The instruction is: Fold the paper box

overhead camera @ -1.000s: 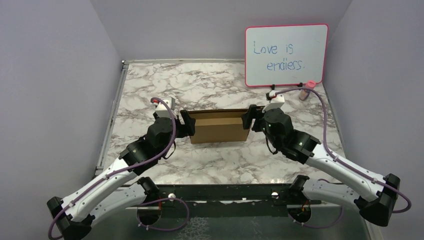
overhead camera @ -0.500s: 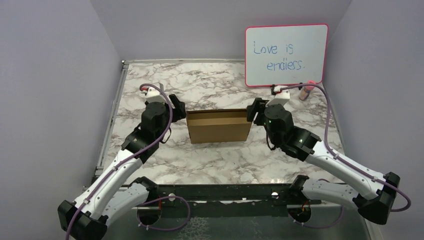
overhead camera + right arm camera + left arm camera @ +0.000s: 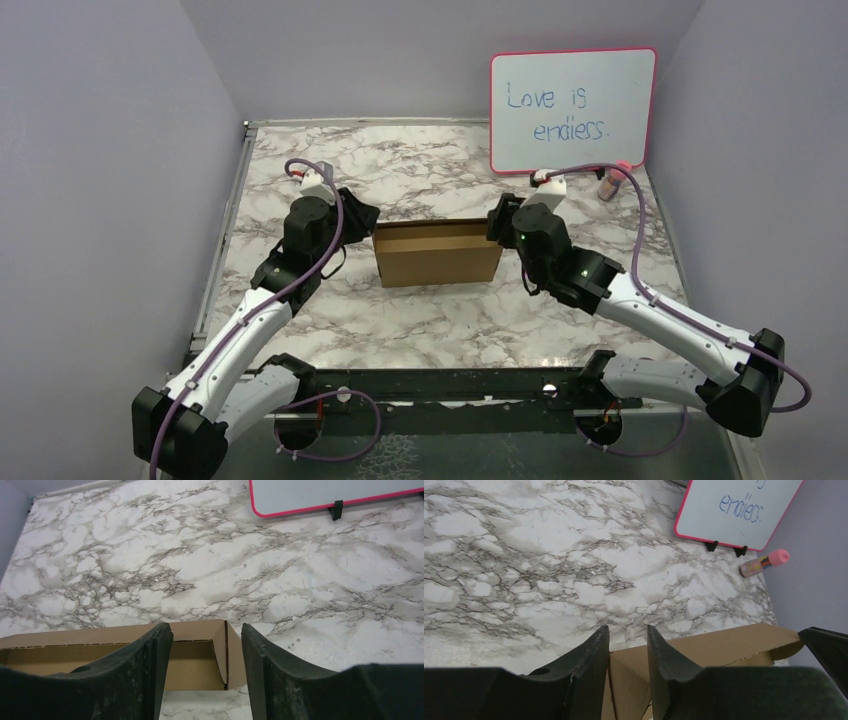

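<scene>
The paper box (image 3: 438,252) is a brown cardboard mailer standing mid-table, its top open and its walls up. My left gripper (image 3: 364,214) is at the box's back left corner. In the left wrist view my left gripper (image 3: 628,632) is open a little, and the box's left end wall (image 3: 626,680) shows in the gap, apart from both fingers. My right gripper (image 3: 496,222) is at the box's right end. In the right wrist view my right gripper (image 3: 206,632) is open wider, above the box's right end wall (image 3: 220,650), and holds nothing.
A pink-framed whiteboard (image 3: 572,110) stands at the back right, with a pink-capped bottle standing beside it. Both show in the left wrist view, the whiteboard (image 3: 739,510) and the bottle (image 3: 764,563). Grey walls close in both sides. A metal rail (image 3: 228,230) runs along the table's left edge.
My left gripper has drawn back from the box's left end and moved toward its back left corner. My right gripper has shifted a little back at the right end. The box has stayed put.
</scene>
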Motion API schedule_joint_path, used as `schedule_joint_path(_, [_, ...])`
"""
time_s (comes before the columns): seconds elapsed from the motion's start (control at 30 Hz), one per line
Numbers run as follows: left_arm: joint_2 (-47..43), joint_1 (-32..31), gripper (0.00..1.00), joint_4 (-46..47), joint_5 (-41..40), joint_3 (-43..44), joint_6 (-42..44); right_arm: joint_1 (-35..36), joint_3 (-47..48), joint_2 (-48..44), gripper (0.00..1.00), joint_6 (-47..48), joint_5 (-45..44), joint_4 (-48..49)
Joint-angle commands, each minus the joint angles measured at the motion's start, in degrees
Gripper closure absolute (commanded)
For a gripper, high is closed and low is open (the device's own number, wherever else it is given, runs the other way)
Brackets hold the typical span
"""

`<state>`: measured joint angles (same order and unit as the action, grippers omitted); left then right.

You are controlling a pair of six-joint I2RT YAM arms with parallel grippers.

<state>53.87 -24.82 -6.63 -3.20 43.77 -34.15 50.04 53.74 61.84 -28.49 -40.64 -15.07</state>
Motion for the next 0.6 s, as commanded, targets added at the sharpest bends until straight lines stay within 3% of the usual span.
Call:
schedule_joint_path(0.0, [-2.2,0.3,0.68,1.5,6.2,-3.4,-3.0,0.1,-3.0,-0.8,0.43,-2.9,2.8,-0.9])
schedule_joint_path(0.57, [-5.3,0.3,0.72,-4.0,7.4,-10.5,-5.7,0.1,-11.2,-1.7,0.44,-6.8,6.4,0.9])
